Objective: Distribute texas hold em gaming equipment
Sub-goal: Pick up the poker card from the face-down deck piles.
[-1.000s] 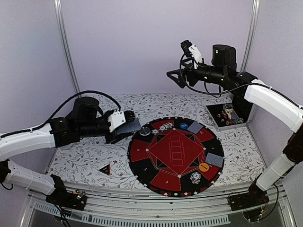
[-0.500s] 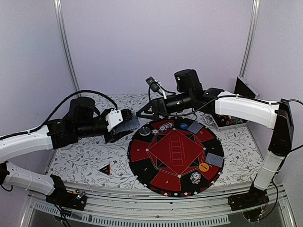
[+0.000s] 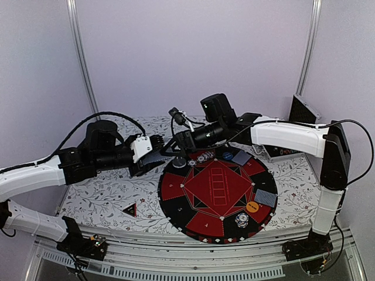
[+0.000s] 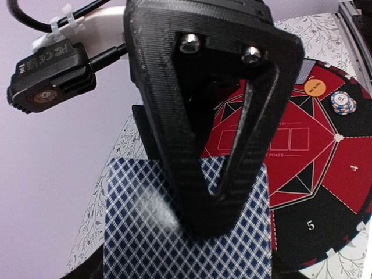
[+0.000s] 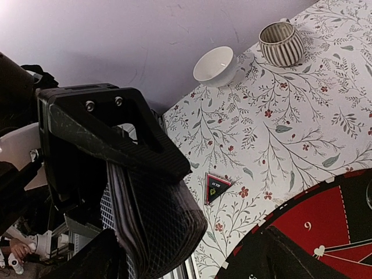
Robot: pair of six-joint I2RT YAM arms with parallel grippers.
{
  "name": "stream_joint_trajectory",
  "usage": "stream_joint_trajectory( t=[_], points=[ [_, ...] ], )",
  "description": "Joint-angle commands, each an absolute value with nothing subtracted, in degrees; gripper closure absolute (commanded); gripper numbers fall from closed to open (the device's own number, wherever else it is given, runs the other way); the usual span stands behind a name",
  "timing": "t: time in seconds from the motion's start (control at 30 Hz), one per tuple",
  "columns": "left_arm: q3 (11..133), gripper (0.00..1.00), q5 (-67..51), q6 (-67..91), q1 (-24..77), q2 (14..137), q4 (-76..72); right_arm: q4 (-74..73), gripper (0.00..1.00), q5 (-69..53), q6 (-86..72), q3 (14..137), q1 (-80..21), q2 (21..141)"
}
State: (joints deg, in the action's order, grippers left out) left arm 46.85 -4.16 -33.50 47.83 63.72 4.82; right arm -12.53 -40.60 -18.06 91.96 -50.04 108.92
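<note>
Swinging in from the upper right of the top view, the right arm (image 3: pixel 281 132) now reaches across the far rim of the round mat (image 3: pixel 205 225) to centre left; the left arm (image 3: pixel 35 175) has not shifted. The right hand (image 3: pixel 169 147) has its fingers apart, one black finger lying over the patterned back of the deck of cards (image 4: pixel 139 250) (the right wrist view shows both tips spread either side of the deck's edge). The left hand (image 3: pixel 157 153) is clamped on the deck's near end, holding it above the worktop (image 3: pixel 99 199) just off the mat's left rim. The deck's long axis points up and right, straight at the right hand, so I judge a draw would pull along that line. Chips (image 3: pixel 242 220) and the black-red triangle (image 3: pixel 129 209) lie lower in the frame, well apart from both hands.
</note>
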Motion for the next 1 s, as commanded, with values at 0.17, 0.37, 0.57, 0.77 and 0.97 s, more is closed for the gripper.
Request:
stream_joint_trajectory(
  t=[0.17, 0.37, 0.57, 0.77, 0.97],
  points=[
    [46.0, 0.37, -3.7, -34.2, 47.6, 62.8, 2.2, -22.5, 0.37, -39.3, -14.2, 97.3, -49.3, 108.6],
    [46.0, 0.37, -3.8, -34.1, 47.6, 62.9, 2.2, -23.7, 0.58, -42.1, -13.9, 100.4, -50.0, 109.7],
    [46.1, 0.37, -2.9, -33.9, 47.6, 63.2, 2.1, -27.1, 0.82, -41.4, -13.5, 103.0, -50.4, 110.0],
    [46.0, 0.37, -2.7, -33.9, 47.6, 63.1, 2.2, -34.1, 0.98, -37.8, -11.4, 105.7, -50.4, 110.3],
    [46.0, 0.36, -2.7, -33.9, 47.6, 63.2, 2.2, -36.9, 0.88, -35.8, -9.6, 107.4, -50.4, 109.6]
  ],
)
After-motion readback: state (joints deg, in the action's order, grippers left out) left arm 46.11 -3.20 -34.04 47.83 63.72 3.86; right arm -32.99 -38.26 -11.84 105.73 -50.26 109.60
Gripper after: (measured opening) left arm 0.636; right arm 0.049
